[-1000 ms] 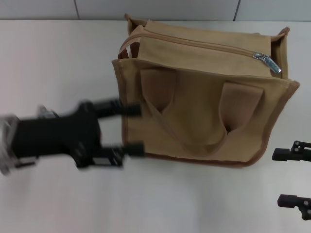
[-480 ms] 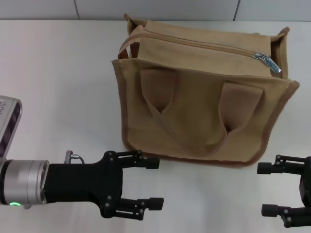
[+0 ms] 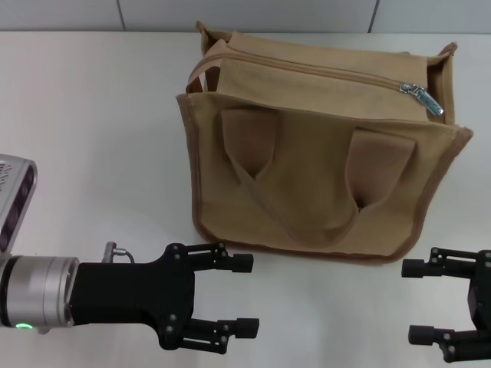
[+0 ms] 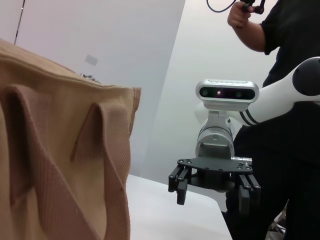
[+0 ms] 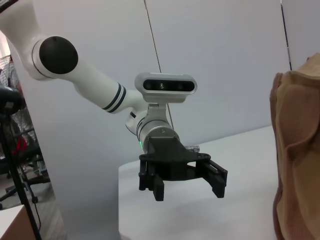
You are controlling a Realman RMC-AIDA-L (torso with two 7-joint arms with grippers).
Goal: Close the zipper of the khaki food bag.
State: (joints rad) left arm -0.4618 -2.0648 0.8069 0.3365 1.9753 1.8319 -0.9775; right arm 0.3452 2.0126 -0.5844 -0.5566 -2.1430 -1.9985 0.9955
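Note:
The khaki food bag [image 3: 322, 165] stands on the white table, its two looped handles hanging down the side that faces me. The zipper [image 3: 307, 67] runs along its top, and the silver slider [image 3: 420, 96] sits at the right end. My left gripper [image 3: 244, 296] hovers open just in front of the bag's lower left corner, holding nothing. My right gripper [image 3: 414, 301] is open and empty near the bag's lower right corner. The left wrist view shows the bag [image 4: 60, 150] and the right gripper [image 4: 212, 200]. The right wrist view shows the left gripper [image 5: 188, 191] and the bag's edge [image 5: 300, 150].
The white table [image 3: 92, 115] spreads to the left of the bag and in front of it. A grey wall [image 3: 253, 14] runs behind the bag. A person in black [image 4: 285, 40] stands beyond the table's right side.
My left gripper has pulled away from the bag's left side and come down toward the table's front. The right gripper has shifted a little left, further into view. The bag has not moved.

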